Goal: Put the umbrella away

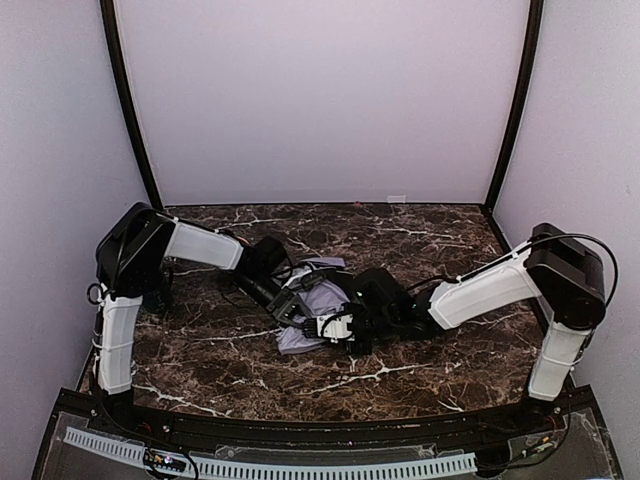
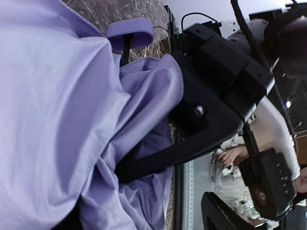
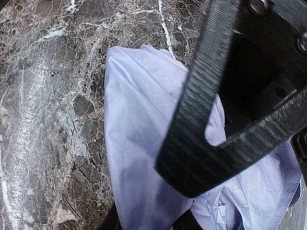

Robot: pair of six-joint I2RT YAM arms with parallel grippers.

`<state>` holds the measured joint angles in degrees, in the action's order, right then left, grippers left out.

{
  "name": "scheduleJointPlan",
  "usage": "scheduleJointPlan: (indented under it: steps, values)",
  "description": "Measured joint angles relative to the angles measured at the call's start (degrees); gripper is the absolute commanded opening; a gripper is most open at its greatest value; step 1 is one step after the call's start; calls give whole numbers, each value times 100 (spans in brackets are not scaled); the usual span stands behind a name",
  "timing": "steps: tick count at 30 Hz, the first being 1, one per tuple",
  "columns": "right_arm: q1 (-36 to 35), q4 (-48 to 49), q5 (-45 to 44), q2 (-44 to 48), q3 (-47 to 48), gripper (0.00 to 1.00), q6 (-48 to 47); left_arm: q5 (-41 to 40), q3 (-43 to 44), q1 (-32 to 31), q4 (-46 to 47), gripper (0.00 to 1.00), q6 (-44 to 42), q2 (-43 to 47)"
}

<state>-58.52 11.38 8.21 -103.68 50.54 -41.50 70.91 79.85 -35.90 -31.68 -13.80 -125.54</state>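
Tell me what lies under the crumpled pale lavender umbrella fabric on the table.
The dark veined marble-look table shows around the lavender fabric, and the small lavender handle and thin black shaft poke out beyond it. Whatever lies beneath the folds is covered.
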Motion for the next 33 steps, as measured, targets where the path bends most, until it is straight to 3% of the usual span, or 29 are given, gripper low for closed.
scheduleJointPlan:
  steps: [5,9,14,17,21,25,33]
  values:
    - [232,-190,459,66,24,6,337,-688,-223,44,361,81,74,603]
    - [417,-553,929,101,131,1,627,-1626,-981,208,1235,86,87,1803]
    - [702,-1346,1720,-151,691,0,1097,-2555,-2214,223,2461,80,-129,3504]
    - [833,-1805,2155,-404,1060,0,1349,-3001,-2791,22,2800,76,-575,4065]
    - [975,-2332,2809,-817,1604,0,1655,-3694,-3331,-833,2868,75,-1628,4367]
    - [1154,-2822,3528,-1276,2131,0,1961,-4347,-3628,-1631,2933,85,-2439,4376]
    - [1287,-3495,4553,-1749,2601,0,2282,-5508,-3574,-1764,3213,89,-3062,3762]
